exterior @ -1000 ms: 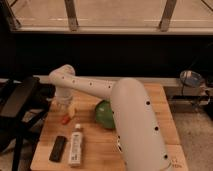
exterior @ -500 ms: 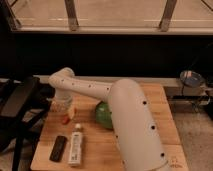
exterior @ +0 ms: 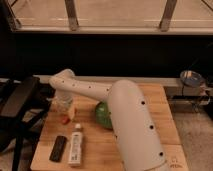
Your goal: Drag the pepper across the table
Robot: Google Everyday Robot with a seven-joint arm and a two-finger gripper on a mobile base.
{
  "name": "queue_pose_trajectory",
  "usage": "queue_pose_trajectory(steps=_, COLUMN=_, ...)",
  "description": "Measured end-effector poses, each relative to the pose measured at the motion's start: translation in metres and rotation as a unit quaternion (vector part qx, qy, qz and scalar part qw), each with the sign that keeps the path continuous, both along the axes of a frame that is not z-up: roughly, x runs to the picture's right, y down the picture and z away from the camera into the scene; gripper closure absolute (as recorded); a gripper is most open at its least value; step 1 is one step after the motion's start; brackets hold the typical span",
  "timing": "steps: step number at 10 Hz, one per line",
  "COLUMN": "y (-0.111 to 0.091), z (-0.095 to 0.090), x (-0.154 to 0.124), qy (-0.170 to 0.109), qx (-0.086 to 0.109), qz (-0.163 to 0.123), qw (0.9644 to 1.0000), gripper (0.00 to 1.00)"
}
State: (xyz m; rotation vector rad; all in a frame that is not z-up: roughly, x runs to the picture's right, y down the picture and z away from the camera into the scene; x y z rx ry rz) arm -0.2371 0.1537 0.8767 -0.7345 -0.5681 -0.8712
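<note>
Pointed downward, the gripper (exterior: 66, 111) is seen at the end of the white arm (exterior: 125, 120), low over the left part of the table (exterior: 155, 102). Whether it is released or clenched cannot be told. The pepper (exterior: 65, 120), small and orange-red, is found on the wood just beneath the gripper's tip; whether it is touched cannot be made out. A green bowl (exterior: 103, 115) is placed to the right of the pepper, partly hidden by the arm. Nearer the front edge, a white bottle (exterior: 76, 145) is laid flat, with a black remote (exterior: 58, 148) just beside it on the left. Some print is carried on the bottle, but it cannot be read. A small logo mark (exterior: 174, 161) is stamped at the front right corner of the table, and its letters cannot be read either
</note>
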Motion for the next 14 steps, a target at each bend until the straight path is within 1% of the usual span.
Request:
queue_pose_trajectory(steps=1, y=0.001, z=0.003, x=0.001, qy=0.002, qx=0.000, qz=0.002, qw=1.0000, gripper=0.39)
queue_pose_trajectory(steps=2, y=0.001, z=0.003, x=0.002, qy=0.002, qx=0.000, qz=0.003, qw=1.0000, gripper=0.42)
queue_pose_trajectory(steps=5, y=0.002, z=0.006, x=0.002, qy=0.002, qx=0.001, qz=0.003, qw=1.0000, gripper=0.42)
queue_pose_trajectory(steps=6, y=0.001, z=0.006, x=0.002, qy=0.002, qx=0.002, qz=0.002, qw=1.0000, gripper=0.43)
queue_pose_trajectory(steps=7, y=0.000, z=0.007, x=0.003, qy=0.001, qx=0.002, qz=0.001, qw=1.0000, gripper=0.50)
queue_pose_trajectory(steps=8, y=-0.002, z=0.008, x=0.004, qy=-0.001, qx=0.003, qz=0.001, qw=1.0000, gripper=0.62)
queue_pose_trajectory(steps=9, y=-0.003, z=0.009, x=0.007, qy=0.000, qx=0.003, qz=0.001, qw=1.0000, gripper=0.66)
queue_pose_trajectory(steps=11, y=-0.004, z=0.011, x=0.009, qy=0.000, qx=0.003, qz=-0.001, qw=1.0000, gripper=0.67)
queue_pose_trajectory(steps=12, y=-0.007, z=0.011, x=0.010, qy=0.000, qx=0.001, qz=0.003, qw=1.0000, gripper=0.72)
queue_pose_trajectory(steps=13, y=-0.011, z=0.014, x=0.017, qy=0.002, qx=-0.001, qz=0.009, qw=1.0000, gripper=0.81)
queue_pose_trajectory(steps=14, y=-0.016, z=0.016, x=0.027, qy=0.003, qx=-0.003, qz=0.015, qw=0.9999, gripper=0.86)
